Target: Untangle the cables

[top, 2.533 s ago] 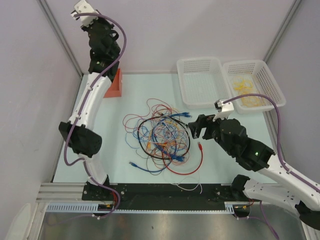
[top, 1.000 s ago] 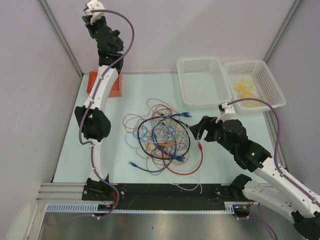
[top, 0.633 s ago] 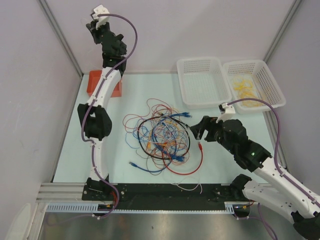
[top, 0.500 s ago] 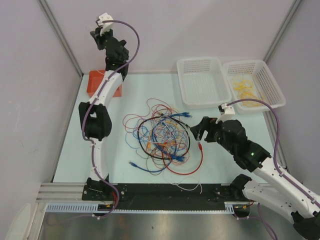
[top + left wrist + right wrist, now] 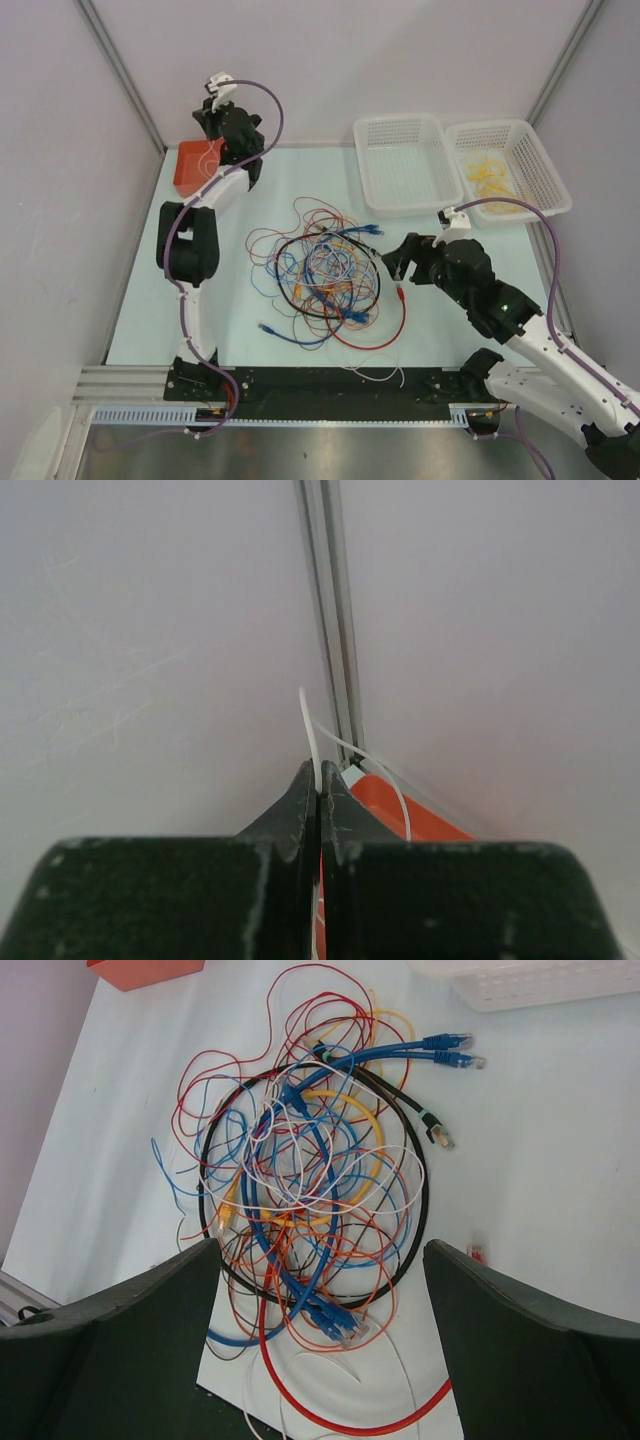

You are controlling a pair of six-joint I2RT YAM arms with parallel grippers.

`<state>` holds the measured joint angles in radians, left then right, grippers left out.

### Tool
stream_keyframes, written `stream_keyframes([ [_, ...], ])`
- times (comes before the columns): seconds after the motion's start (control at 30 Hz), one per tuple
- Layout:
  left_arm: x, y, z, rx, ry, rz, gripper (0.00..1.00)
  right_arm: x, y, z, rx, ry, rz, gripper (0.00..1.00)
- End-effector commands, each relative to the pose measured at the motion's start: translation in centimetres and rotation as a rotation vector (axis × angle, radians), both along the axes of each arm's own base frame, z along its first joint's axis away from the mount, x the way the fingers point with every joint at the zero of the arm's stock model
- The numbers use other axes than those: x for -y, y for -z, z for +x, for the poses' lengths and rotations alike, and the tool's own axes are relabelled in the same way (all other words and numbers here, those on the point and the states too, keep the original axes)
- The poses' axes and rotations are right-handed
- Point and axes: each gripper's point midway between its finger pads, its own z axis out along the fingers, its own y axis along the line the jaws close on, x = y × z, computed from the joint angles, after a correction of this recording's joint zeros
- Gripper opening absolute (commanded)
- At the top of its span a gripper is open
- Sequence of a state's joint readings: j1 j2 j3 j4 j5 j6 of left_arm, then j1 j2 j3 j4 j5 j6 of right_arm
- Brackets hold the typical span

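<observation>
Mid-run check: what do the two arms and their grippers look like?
The left arm and right arm have white links, black joint housings and a thick purple cable along each. The left gripper has black wedge-shaped fingers; the right gripper has broad matte black fingers. A small green light glows on the right arm.

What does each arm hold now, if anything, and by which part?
The left gripper, jaws shut, pinches a thin white wire; a short end sticks out past the tips. The right gripper, jaws open above the cables, holds nothing.
</observation>
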<state>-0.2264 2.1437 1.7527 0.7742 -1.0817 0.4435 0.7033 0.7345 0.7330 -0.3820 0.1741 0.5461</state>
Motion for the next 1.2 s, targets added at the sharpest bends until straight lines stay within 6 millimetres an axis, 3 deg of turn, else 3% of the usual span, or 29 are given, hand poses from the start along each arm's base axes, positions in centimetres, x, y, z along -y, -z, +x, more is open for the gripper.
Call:
stream_keyframes([
  [0.0, -2.2, -3.5, -2.9, 0.171, -0.053, -0.128, 0.0, 0.0, -0.3, 0.2, 0.01, 0.004, 0.018, 0.88],
  [0.17, -4.1, -0.6, -2.4, 0.154, -0.062, -0.2, 0.0, 0.0, 0.2, 0.4, -0.001, 0.009, 0.002, 0.87],
  [0.43, -5.3, 2.6, 0.7, 0.156, -0.045, -0.259, 0.0, -0.4, 1.4, 1.1, -0.036, 0.023, 0.001, 0.88],
  [0.5, -5.4, 5.0, 1.8, 0.092, -0.031, -0.28, 0.0, -0.7, 1.8, 1.2, -0.051, 0.017, 0.007, 0.87],
  [0.53, -5.4, 4.4, 2.3, 0.102, -0.023, -0.296, 0.08, -0.7, 1.9, 1.3, -0.056, 0.017, 0.007, 0.88],
  [0.57, -5.5, 5.7, 2.5, 0.058, -0.027, -0.318, 0.19, -0.8, 1.9, 1.3, -0.06, 0.017, 0.009, 0.88],
  [0.6, -5.7, 6.1, 2.7, 0.045, -0.029, -0.331, 0.34, -0.9, 1.9, 1.3, -0.06, 0.01, 0.015, 0.87],
  [0.63, -5.7, 6.1, 3.3, 0.043, -0.021, -0.341, 0.61, -0.9, 1.9, 1.3, -0.061, 0.01, 0.019, 0.88],
  [0.67, -5.7, 6.3, 3.3, 0.02, -0.019, -0.34, 0.71, -1.0, 1.9, 1.3, -0.063, 0.006, 0.021, 0.87],
  [0.73, -5.4, 5.6, 4.0, 0.027, 0.015, -0.334, 0.99, -1.2, 1.8, 1.2, -0.067, 0.003, 0.034, 0.87],
  [0.9, -5.2, 4.1, 3.9, 0.058, 0.031, -0.343, 1.0, -1.2, 1.9, 1.1, -0.08, 0.009, 0.041, 0.87],
  [1.03, -3.5, 3.3, 2.9, 0.082, 0.072, -0.421, 1.0, -1.6, 1.5, 1.1, -0.071, -0.008, 0.06, 0.87],
  [1.07, -2.6, 1.3, 2.0, 0.114, 0.099, -0.431, 0.99, -1.8, 1.3, 1.0, -0.065, -0.019, 0.066, 0.86],
  [1.13, 0.7, 0.6, 0.6, 0.113, 0.157, -0.435, 0.99, -2.0, 1.1, 0.9, -0.06, -0.033, 0.071, 0.87],
  [1.17, 3.7, -2.3, -1.0, 0.148, 0.232, -0.443, 1.0, -2.1, 1.2, 0.8, -0.064, -0.045, 0.07, 0.86],
])
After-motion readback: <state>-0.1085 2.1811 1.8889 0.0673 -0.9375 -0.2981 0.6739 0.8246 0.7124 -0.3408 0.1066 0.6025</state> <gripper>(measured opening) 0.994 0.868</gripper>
